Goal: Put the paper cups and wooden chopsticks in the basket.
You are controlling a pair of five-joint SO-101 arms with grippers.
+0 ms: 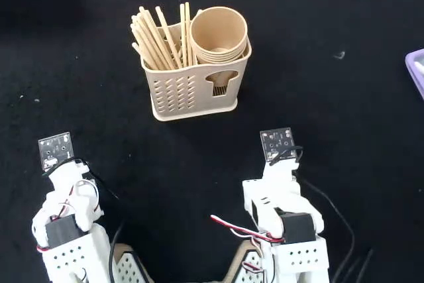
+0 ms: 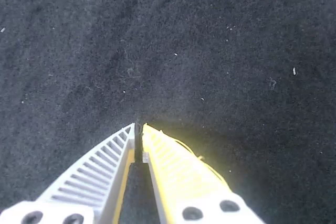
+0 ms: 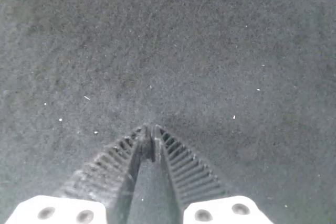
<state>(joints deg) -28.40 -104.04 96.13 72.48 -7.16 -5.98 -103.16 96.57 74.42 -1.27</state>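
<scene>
Parking low over the near left of the counter (image 1: 344, 130), with the left claw (image 2: 139, 129) pressed together and pinching nothing. Farther in, toward the far middle: wooden chopsticks (image 1: 156, 38) standing fanned in the left compartment of the basket (image 1: 192, 91), tips well above its rim. Probably light, stiff and thin, and likely to roll on a flat surface; best pinched across the middle of the bundle. Just beside them, in the right compartment, paper cups (image 1: 218, 31) nested in one stack, mouth up. Judged light and easy to crush, so to be taken gently by the wall near the rim. Task seemingly done, judging from how both lie. Over the near middle, the right claw (image 3: 149, 129) likewise closed tight on nothing. Underneath, a matte black cloth-like covering, flecked with pale lint. At the right edge, a purple tray (image 1: 416, 71), cut off. Past the far edge, dim clutter, too dark to tell.
</scene>
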